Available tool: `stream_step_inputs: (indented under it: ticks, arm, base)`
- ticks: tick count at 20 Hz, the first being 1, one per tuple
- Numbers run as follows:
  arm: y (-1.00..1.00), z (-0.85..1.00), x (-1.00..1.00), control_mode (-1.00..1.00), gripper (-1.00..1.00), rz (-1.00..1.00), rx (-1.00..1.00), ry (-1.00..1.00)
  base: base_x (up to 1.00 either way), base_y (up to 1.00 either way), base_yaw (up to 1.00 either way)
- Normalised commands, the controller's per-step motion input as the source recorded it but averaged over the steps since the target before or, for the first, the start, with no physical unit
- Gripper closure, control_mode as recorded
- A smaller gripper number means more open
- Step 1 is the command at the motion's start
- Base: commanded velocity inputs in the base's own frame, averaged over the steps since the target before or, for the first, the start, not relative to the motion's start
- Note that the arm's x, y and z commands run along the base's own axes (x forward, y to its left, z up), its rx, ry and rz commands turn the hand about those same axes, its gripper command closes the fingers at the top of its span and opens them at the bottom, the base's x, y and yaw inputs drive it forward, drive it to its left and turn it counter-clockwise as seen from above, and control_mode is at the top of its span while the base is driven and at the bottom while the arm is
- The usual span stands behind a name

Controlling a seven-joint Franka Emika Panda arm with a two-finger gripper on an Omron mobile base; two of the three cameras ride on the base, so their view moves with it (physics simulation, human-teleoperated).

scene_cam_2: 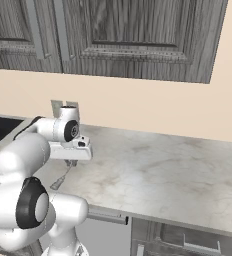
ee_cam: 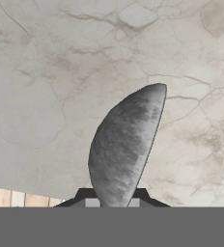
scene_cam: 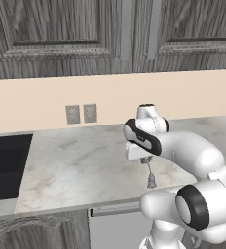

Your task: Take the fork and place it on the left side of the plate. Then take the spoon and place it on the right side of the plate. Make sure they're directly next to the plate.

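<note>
Above marble counter [scene_cam: 76, 165], end effector [scene_cam: 145, 159] clamped on spoon [scene_cam: 149, 176], hanging; hand view shows bowl close.

Grey spoon [scene_cam_2: 61, 178] hanging tilted from the closed gripper [scene_cam_2: 70, 163], handle end lowest, above the marble counter [scene_cam_2: 153, 175] below.

The spoon [ee_cam: 126, 144] was mottled dark grey with a dull metallic sheen. Beneath it, the countertop [scene_cam: 81, 163] was pale cream marble with thin brown veining. Behind the countertop, the wall [scene_cam: 110, 97] was plain peach-beige with two grey outlets [scene_cam: 81, 114]. Above the wall, the cabinets [scene_cam: 56, 34] showed streaked grey woodgrain.
</note>
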Motion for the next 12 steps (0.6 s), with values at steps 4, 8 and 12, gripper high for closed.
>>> stream_step_inputs:
  ticks: [4,8,12]
  arm:
    - [0.0,0.0,0.0,-1.0,1.0,0.0,0.0,0.0]
    - [0.0,0.0,0.0,-1.0,1.0,0.0,0.0,0.0]
    - [0.0,0.0,0.0,-1.0,1.0,0.0,0.0,0.0]
  base:
    - [0.0,0.0,0.0]
    - [0.0,0.0,0.0]
    - [0.0,0.0,0.0]
